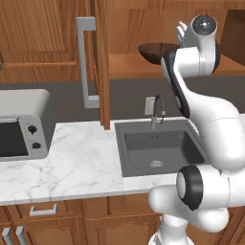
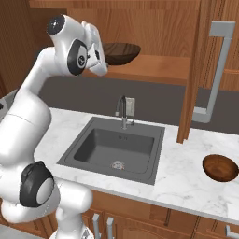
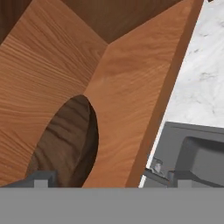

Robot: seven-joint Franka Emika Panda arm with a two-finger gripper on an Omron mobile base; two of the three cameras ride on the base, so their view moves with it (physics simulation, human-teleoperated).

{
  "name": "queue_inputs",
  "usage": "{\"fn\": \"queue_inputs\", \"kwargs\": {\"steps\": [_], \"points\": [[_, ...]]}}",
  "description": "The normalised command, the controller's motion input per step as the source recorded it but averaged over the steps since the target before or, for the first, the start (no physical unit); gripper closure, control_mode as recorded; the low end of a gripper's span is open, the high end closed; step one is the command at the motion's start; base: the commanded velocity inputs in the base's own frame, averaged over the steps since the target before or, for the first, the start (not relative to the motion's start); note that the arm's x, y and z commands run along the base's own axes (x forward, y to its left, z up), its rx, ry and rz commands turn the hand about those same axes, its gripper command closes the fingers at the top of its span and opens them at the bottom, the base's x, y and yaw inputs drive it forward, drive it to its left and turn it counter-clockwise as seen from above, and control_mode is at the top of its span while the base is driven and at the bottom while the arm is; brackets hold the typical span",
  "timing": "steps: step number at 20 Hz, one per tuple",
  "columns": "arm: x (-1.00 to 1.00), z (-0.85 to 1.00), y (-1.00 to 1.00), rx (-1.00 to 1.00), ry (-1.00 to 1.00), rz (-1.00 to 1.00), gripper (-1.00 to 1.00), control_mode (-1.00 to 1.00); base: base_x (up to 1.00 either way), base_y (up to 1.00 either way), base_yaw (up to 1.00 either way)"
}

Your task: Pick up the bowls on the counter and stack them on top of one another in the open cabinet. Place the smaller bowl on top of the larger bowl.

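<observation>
The gripper (image 3: 109,181) sits wide open up at the open cabinet (image 2: 154,70), nothing between its tips (image 3: 40,180) — in the hand view one dark tip is over the larger bowl (image 3: 65,140) and the other is over by the sink (image 3: 197,153) edge. That larger bowl, dark brown with streaky grain, rests on the cabinet's wooden shelf; from the right base view it's just beside the robot's hand, at the shelf's front left part. Whether a fingertip touches it, I can't tell.

Using the sink as the landmark: the cabinet shelf is straight above it, the faucet (image 2: 123,112) stands at its back edge, and the cabinet door (image 2: 196,70) with the long grey bar handle (image 2: 215,70) hangs open above and to its right in the right base view.

The smaller bowl (image 2: 220,167) — reddish-brown, glossy inside — is upright on the counter (image 2: 186,172), well to the right of the sink. A toaster oven (image 1: 21,127) sits on the marble well off on the sink's opposite side.
</observation>
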Motion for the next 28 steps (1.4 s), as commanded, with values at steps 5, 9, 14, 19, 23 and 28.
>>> {"fn": "queue_inputs", "kwargs": {"steps": [5,9,14,19,23,28], "points": [[-0.62,-0.05,0.02,0.0,-0.01,0.0,-1.0,-1.0,0.0,0.0,0.0],[-0.62,0.0,0.0,0.0,-0.03,0.0,-1.0,-1.0,0.0,0.0,0.0],[-0.62,0.0,0.0,0.0,-0.02,0.0,-1.0,-1.0,0.0,0.0,0.0],[-0.62,-0.03,0.02,0.0,-0.02,0.0,-1.0,-1.0,0.0,0.0,0.0],[-0.52,0.0,0.0,0.01,0.0,0.0,-1.0,-1.0,0.0,0.0,0.0],[-0.31,0.02,0.01,0.01,0.05,0.01,-1.0,-1.0,0.0,0.0,0.0]]}}
